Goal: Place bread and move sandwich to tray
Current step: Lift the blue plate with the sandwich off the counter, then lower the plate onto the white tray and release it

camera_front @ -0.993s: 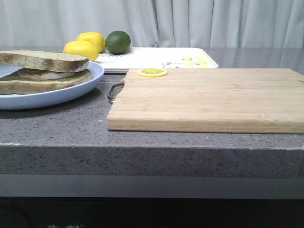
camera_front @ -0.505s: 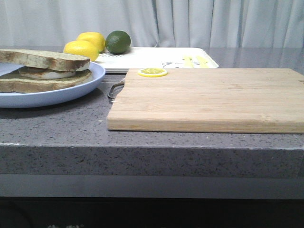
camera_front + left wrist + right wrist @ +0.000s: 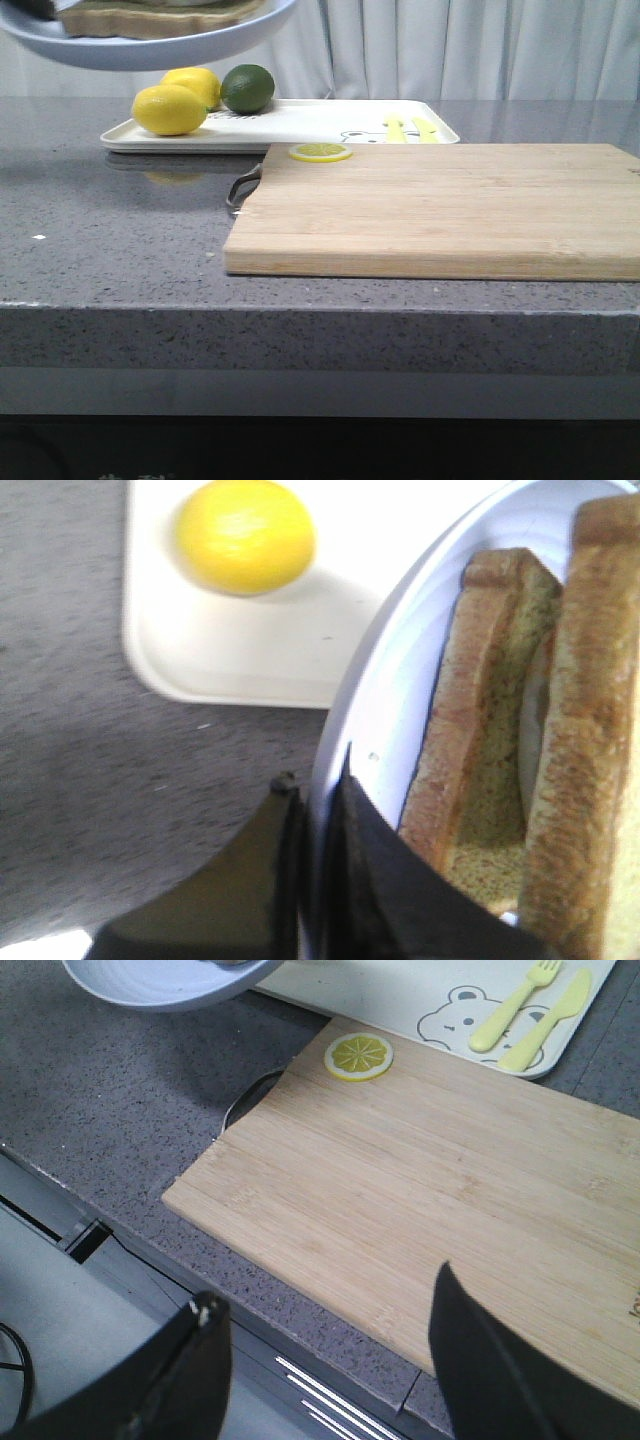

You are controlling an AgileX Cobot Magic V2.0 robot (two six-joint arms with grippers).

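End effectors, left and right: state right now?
Left end effector: shut on the rim of the plate, which carries the sandwich.
Right end effector: open, holding nothing, above the cutting board.

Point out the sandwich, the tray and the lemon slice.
sandwich point(image 3: 490, 730), left wrist view, face of the nearer toast slice.
tray point(image 3: 310, 122), front view, bare white floor.
lemon slice point(image 3: 358, 1056), right wrist view, its centre, on the cutting board's corner.

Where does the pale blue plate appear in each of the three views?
Front view: plate lifted at top left, above the tray.
Left wrist view: rim pinched between the left gripper fingers.
Right wrist view: top left.
Shared landmark: the tray.
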